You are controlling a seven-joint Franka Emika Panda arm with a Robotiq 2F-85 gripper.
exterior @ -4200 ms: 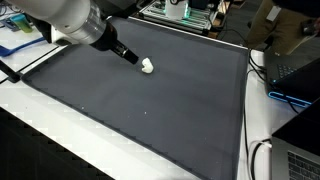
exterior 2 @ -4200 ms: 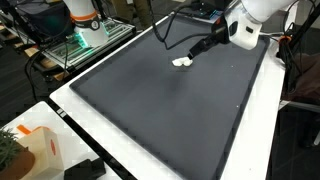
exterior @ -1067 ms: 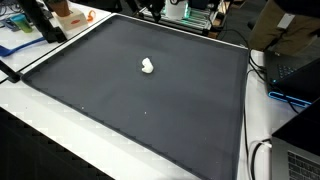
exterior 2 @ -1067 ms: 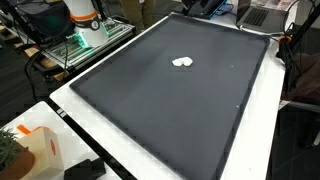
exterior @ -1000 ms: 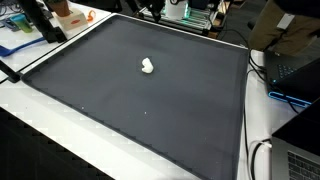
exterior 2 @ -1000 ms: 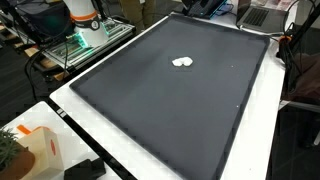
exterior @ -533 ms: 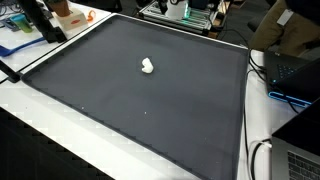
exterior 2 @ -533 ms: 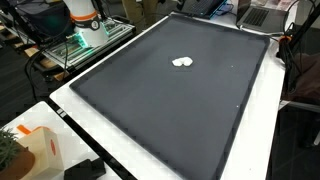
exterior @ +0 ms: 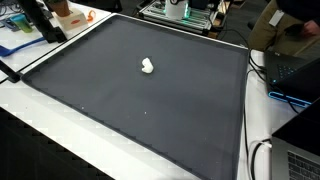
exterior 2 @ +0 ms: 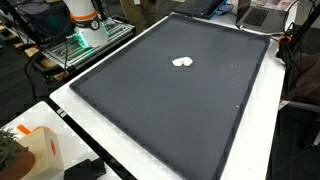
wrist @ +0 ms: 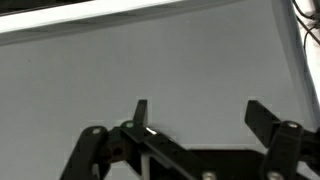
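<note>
Only in the wrist view is the gripper (wrist: 199, 118) seen: its jaws are released, the two dark fingers (wrist: 141, 110) are spread wide, and nothing but bare mat (wrist: 150, 60) is seen between them. Nothing is grasped. A small white lump (exterior: 147, 66) is seen in both exterior views, lying alone on the dark mat (exterior: 150, 115); it is set in the mat's far half, roughly midway across it and well apart from every edge. In an exterior view the lump (exterior 2: 182, 62) is shown as a low, slightly elongated shape resting flat on the mat. The mat is laid on a white table (exterior: 50, 105), whose bare rim is shown around the mat's edges. How near the gripper is held to the lump cannot be told.
</note>
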